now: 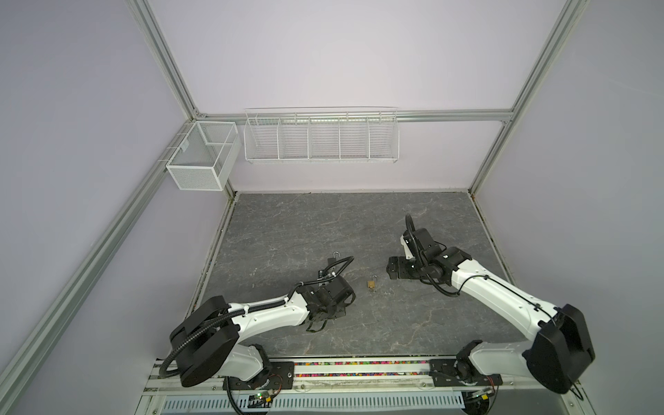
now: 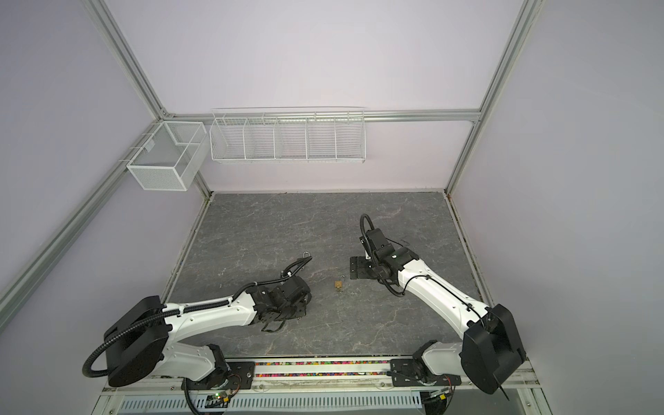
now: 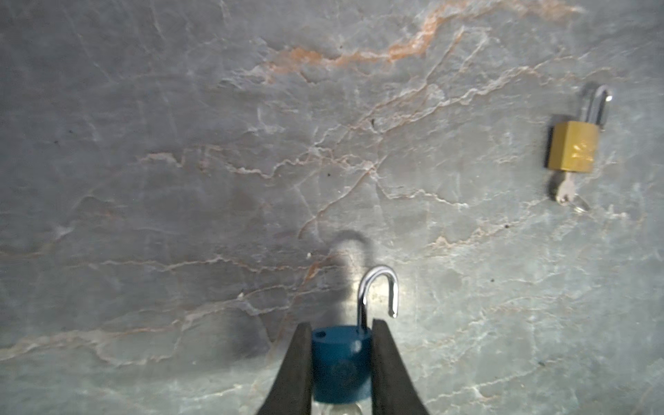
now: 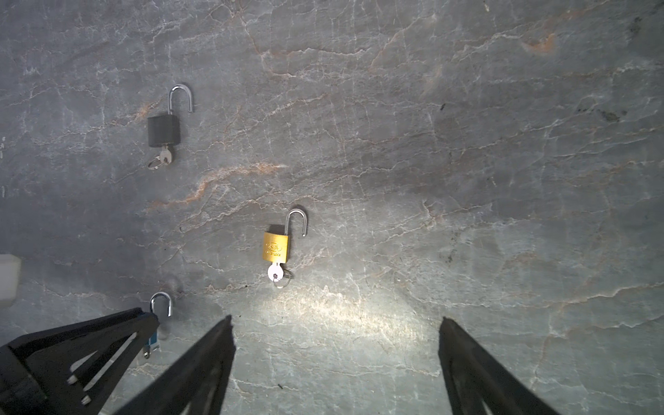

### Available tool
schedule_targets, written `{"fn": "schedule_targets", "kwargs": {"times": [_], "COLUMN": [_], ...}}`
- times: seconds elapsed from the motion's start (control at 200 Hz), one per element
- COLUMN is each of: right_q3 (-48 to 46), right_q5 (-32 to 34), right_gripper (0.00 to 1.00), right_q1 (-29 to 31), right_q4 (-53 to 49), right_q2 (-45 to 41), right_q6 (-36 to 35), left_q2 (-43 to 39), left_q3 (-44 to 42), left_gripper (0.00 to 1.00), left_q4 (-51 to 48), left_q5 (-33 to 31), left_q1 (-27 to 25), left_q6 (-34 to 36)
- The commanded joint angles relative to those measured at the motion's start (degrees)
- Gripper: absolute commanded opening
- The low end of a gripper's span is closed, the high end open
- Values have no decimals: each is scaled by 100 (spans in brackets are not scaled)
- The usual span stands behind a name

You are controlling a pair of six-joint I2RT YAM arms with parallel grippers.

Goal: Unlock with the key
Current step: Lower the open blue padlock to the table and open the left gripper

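Padlock (image 3: 339,363), blue, shackle open, sits pinched in the narrow left gripper (image 3: 340,323); right gripper (image 4: 336,319) stands wide, holding nothing

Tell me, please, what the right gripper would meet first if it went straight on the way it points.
Likely the gold padlock, lying ahead within the span of the open right gripper, off centre; depth is unclear, so the tabletop might come first.

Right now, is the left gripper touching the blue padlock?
Touching. In the left wrist view, the left gripper clamps the blue padlock, fingers on both sides.
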Motion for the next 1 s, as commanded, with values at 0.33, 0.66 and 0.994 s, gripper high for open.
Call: {"fn": "schedule_targets", "kwargs": {"times": [0.33,0.66,0.994], "right_q3": [-68,-384,-2141], "right_q5": [480,3221,3229], "right_gripper": [90,89,89], "right_q1": [-171,-902,-3033], "right_q4": [-59,854,4558], "right_q2": [-326,-736,-63], "right_q6": [-159,-313,-1140], "left_q2": [196,-1115,-2097], "left_q3": [349,1200,-347], "left_gripper": [39,95,100], "left_q4": [-535,-1534,1874], "left_q5": [-91,-1460,-2879], "left_q1": [-16,1243,4780], "left_q6": [-87,1384,4224]}}
